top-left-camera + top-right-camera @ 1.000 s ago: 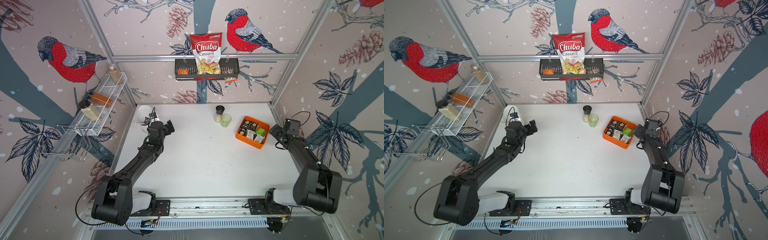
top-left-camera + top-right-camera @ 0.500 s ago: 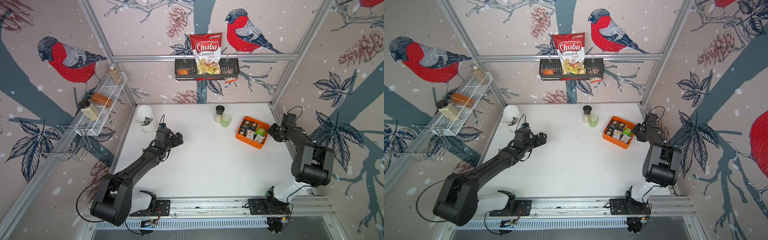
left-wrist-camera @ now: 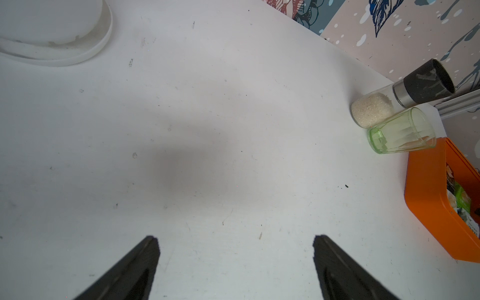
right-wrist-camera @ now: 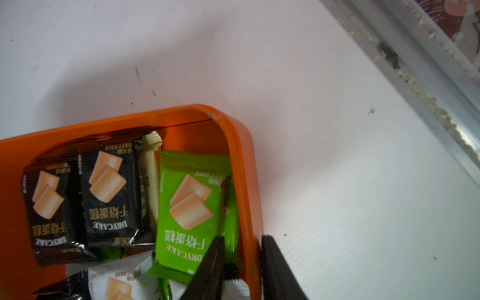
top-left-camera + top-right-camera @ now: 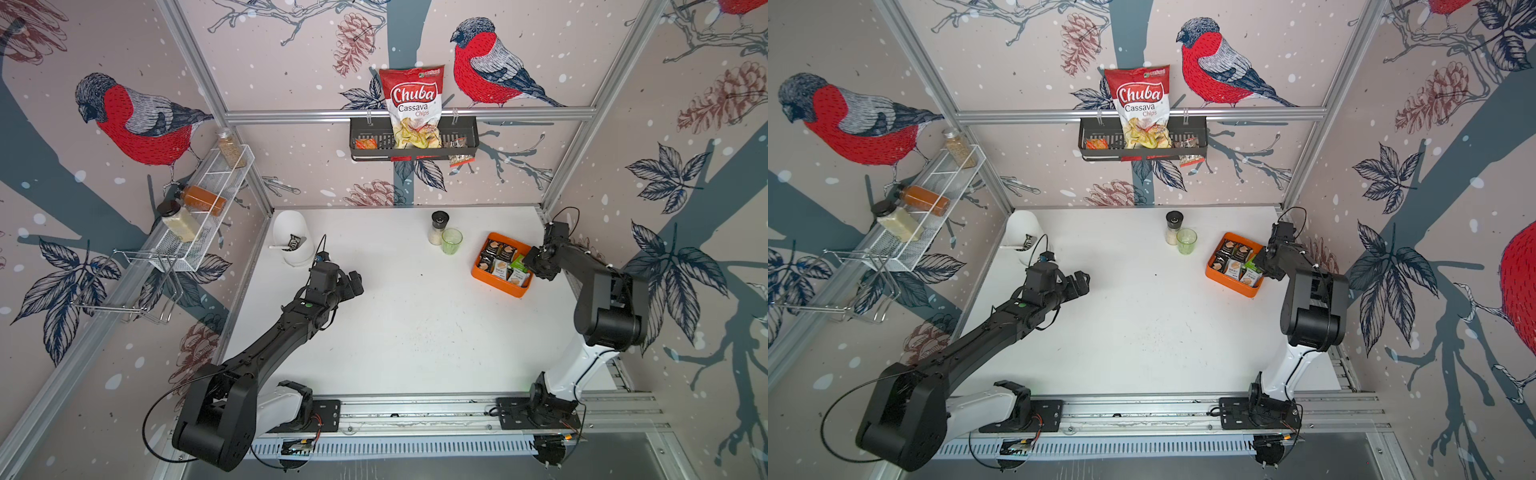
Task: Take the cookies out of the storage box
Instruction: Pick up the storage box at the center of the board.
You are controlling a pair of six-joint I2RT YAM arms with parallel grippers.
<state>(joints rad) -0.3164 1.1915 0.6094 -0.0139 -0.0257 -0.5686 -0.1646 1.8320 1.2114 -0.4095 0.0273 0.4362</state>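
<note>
Right wrist view: our right tool [image 4: 242, 237], nearly pressed together, straddles the storage box [image 4: 233, 145] wall, cookies [image 4: 189, 207] inside — a firm pinch we cannot tell. Better to shift inward and nip one packet alone — left tool [image 3: 235, 249] spread wide.

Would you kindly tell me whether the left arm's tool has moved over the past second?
Yes. The left tool has moved away from the white bin in the back corner, out toward the middle of the table.
</note>
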